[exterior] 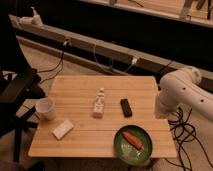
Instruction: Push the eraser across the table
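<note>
The eraser (pixel 126 107), a small flat black bar, lies on the light-wood table (pixel 80 90), right of centre, long side pointing away from me. My white arm hangs beside the table's right edge. The gripper (pixel 161 111) is at the arm's lower end, level with the eraser and a short way to its right, not touching it.
A whitish small bottle (pixel 99 103) lies left of the eraser. A white cup (pixel 46 108) and a beige block (pixel 62 129) are at the left. A green plate (pixel 120 150) holding an orange-red item (pixel 132 139) sits at the front, just below the eraser. A black chair (pixel 20 90) stands at the left and cables (pixel 185 131) lie at the right.
</note>
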Controlling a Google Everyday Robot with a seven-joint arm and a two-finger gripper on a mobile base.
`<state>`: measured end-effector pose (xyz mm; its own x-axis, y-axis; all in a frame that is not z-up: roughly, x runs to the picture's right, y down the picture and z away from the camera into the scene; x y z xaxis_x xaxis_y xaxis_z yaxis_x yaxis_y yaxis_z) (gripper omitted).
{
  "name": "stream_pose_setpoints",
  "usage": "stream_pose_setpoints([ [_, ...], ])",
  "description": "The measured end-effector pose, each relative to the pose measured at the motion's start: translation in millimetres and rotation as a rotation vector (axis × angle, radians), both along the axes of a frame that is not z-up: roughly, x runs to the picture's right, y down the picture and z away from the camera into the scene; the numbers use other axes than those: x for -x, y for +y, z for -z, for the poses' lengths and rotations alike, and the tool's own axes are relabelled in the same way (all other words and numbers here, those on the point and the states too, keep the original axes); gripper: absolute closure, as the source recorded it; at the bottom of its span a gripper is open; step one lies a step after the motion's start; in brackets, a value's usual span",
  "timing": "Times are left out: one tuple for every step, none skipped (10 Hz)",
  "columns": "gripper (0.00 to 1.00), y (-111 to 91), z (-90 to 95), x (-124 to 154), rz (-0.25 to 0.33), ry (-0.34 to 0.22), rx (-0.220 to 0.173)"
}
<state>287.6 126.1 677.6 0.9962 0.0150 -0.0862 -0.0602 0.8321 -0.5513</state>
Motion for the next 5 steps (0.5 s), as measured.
stream_pose_setpoints([
  [0.71,0.6,-2.6,-2.2,0.004,0.005,0.001],
  [0.77,2.1,-3.4,-4.6,-0.003,0.002,0.003],
  [0.87,0.2,-3.2,-4.5,-0.011,-0.001,0.005],
  [0.95,-4.7,-8.5,-2.5,-0.039,-0.021,0.008],
  [1.0,-9.0,-18.8,-6.7,-0.084,-0.046,0.014],
])
